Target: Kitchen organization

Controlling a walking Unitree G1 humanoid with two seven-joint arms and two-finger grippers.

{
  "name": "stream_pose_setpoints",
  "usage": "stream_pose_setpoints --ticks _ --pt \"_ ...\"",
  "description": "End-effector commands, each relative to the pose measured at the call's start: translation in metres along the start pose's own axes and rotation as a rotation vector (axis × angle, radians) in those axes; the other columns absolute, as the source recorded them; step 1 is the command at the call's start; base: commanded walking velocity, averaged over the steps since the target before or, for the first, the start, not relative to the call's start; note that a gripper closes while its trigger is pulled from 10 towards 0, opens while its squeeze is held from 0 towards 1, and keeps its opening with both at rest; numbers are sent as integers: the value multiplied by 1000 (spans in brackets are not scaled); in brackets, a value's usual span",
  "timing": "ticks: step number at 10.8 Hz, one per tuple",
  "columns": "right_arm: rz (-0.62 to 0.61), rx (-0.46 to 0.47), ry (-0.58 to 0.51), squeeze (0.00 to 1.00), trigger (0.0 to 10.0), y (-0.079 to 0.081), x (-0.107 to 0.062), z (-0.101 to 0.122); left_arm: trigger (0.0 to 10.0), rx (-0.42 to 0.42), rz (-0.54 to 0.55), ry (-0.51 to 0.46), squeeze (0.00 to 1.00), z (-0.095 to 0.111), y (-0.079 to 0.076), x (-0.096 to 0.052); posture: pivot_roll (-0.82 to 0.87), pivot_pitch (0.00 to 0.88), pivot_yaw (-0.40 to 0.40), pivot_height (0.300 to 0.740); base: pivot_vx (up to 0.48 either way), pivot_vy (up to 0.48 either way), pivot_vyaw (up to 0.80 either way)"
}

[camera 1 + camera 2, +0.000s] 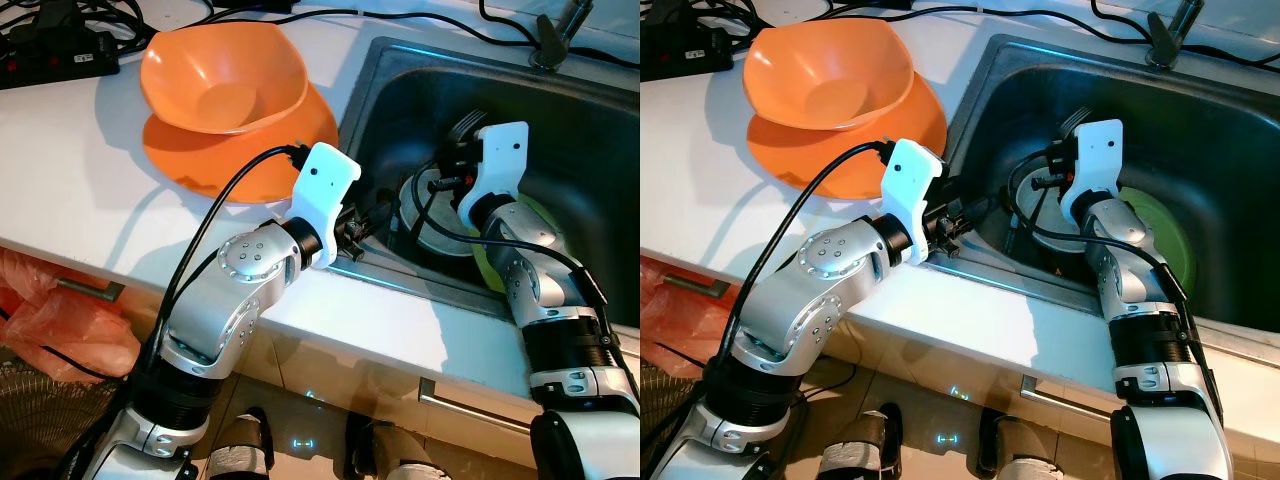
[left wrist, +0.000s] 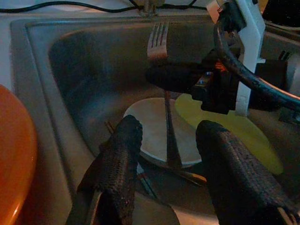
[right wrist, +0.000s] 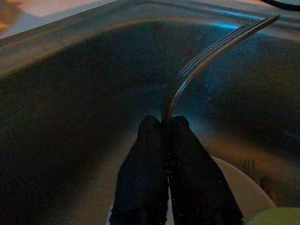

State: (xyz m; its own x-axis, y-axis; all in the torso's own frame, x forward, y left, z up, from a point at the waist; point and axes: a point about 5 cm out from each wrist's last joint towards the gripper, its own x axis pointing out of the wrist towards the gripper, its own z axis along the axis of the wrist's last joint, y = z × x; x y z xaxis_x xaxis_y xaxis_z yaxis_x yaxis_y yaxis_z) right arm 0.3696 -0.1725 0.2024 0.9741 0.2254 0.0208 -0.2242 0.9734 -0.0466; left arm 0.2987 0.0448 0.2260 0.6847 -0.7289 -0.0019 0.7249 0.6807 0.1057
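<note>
Left gripper (image 2: pixel 164 154): nearest the camera, fingers spread apart and empty, poised at the sink's near rim, aimed at the dishes.
Sink (image 1: pixel 600 150): holds a white plate (image 2: pixel 150 131) and a green plate (image 2: pixel 234 126), both beyond the left fingertips.
Right gripper (image 3: pixel 167 123): fingers pressed together on the fork (image 3: pixel 211 49), inside the basin.
Fork: handle pinched, tines pointing up past the fingertips.
Risk: a thin handle in a narrow pinch may swivel or slip and clatter onto the plates, I judge.
</note>
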Motion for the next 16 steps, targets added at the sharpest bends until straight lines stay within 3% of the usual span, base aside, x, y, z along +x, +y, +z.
stream_pose_setpoints --ticks 1,4,5,7,8,9,10,12,13,14,16 --pt "4 1 11 1000 10000 1 1 0 10000 2 -22 6 0 -1 -5 -1 138 235 -32 740 0 0 0" --pt "9 3 11 1000 10000 2 1 0 10000 -2 -21 10 0 -2 -5 -2 139 241 -33 740 0 0 0" --pt "10 1 0 0 10000 2 1 2 10000 -4 -20 10 0 -1 -5 -2 137 245 -33 740 0 0 0" --pt "15 -4 -4 0 10000 2 1 4 10000 -5 -20 11 0 -2 -5 -1 136 246 -34 740 0 0 0" --pt "-4 12 -8 1000 10000 0 1 3 10000 -5 -18 12 0 -2 -5 -1 138 247 -35 740 0 0 0" --pt "-11 5 -18 694 10000 -1 1 5 10000 -5 -17 13 0 -2 -5 -2 137 248 -34 740 0 0 0" --pt "-13 2 -31 0 10000 -1 2 8 10000 -5 -16 14 0 -2 -5 -1 136 250 -34 740 0 0 0" --pt "-49 6 -114 0 10000 -6 1 22 10000 -4 -8 7 0 -1 -3 -1 136 253 -34 740 0 0 0" --pt "-59 28 -243 0 10000 -6 -1 42 10000 -3 12 -10 0 1 -1 -1 135 254 -33 740 0 0 0" --pt "-56 106 -414 0 10000 -4 -7 69 10000 8 45 -36 0 6 4 0 134 254 -31 740 0 0 0" --pt "-47 280 -588 0 10000 -2 -16 98 10000 15 74 -88 0 15 8 1 132 256 -29 740 0 0 0"
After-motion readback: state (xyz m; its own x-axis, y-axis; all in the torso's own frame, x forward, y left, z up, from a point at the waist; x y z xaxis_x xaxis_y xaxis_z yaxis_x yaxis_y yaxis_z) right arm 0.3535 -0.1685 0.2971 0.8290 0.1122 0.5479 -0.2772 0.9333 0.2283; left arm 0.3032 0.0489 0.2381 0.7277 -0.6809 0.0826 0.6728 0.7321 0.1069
